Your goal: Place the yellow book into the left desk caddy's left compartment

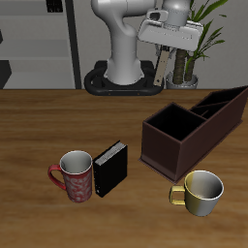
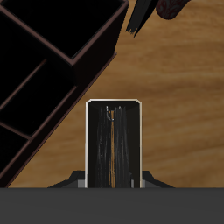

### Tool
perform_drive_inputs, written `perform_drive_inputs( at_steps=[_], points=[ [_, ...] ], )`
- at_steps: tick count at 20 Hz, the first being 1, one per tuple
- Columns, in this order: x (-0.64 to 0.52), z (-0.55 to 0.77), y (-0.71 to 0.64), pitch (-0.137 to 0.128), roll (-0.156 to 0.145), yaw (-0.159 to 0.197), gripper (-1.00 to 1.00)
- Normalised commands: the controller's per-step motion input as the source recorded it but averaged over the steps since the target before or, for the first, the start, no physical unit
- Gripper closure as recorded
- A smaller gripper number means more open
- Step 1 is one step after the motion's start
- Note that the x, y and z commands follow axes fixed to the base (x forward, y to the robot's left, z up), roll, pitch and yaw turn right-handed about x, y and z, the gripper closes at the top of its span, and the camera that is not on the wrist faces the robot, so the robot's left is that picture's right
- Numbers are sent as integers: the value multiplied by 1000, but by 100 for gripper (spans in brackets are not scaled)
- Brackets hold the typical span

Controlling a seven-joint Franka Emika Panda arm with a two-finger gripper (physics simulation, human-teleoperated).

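The yellow book [image 1: 163,68] hangs high above the back of the table with my gripper [image 1: 165,60] shut on it. In the wrist view the book [image 2: 114,144] shows edge-on between the fingers, a nearly black cover with pale edges, with my gripper [image 2: 112,182] shut on it. The left desk caddy [image 1: 194,126], a long dark maroon open-top box, lies on the table below and nearer the front than the book. Its big square section is at the end nearest the front edge, and narrow slots run behind it. The caddy [image 2: 44,79] lies beside the book in the wrist view and its compartments look empty.
A thicker black book [image 1: 110,168] stands on edge beside a red mug [image 1: 73,176] near the front edge. A yellow mug [image 1: 201,191] sits in front of the caddy. A potted plant [image 1: 194,44] stands behind the gripper.
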Motion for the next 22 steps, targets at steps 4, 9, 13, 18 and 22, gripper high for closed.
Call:
perform_drive_inputs(
  at_steps=[4,9,13,18,22],
  points=[
    [53,-80,359,31,17,12,100],
    [150,-149,529,55,95,42,100],
    [108,-89,356,14,24,-13,100],
    [5,-31,331,37,56,-32,100],
    [-29,26,280,13,35,-13,100]
  ],
)
